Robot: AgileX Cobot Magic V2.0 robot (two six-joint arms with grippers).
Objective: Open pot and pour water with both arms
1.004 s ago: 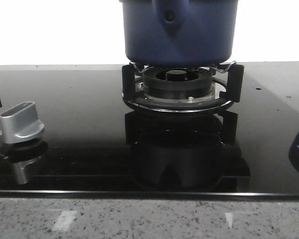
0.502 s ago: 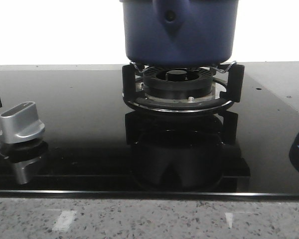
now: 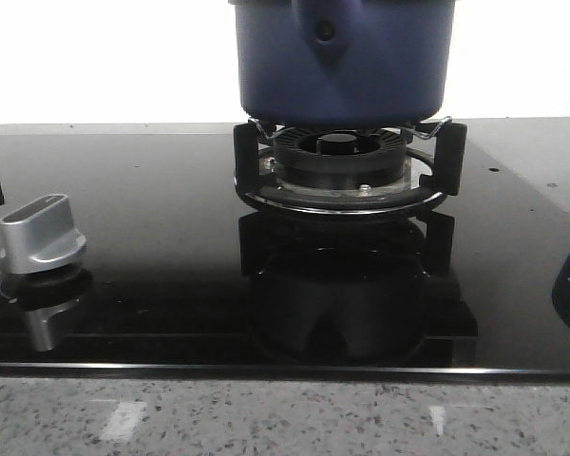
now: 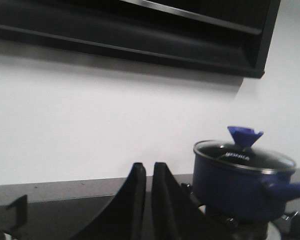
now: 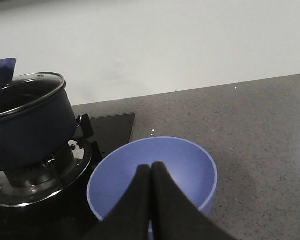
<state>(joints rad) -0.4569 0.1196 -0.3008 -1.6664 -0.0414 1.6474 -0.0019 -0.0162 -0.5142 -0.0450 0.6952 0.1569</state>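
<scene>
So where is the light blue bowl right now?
The light blue bowl sits on the grey stone counter just off the right edge of the black cooktop, beside the burner that carries the pot.

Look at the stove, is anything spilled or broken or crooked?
Nothing stands out. The pot sits level on the burner stand with its glass lid still on. The blue bowl stands upright on the counter beside the stove, with no spill showing. Both pincers, left and right, are shut and hold nothing.
</scene>
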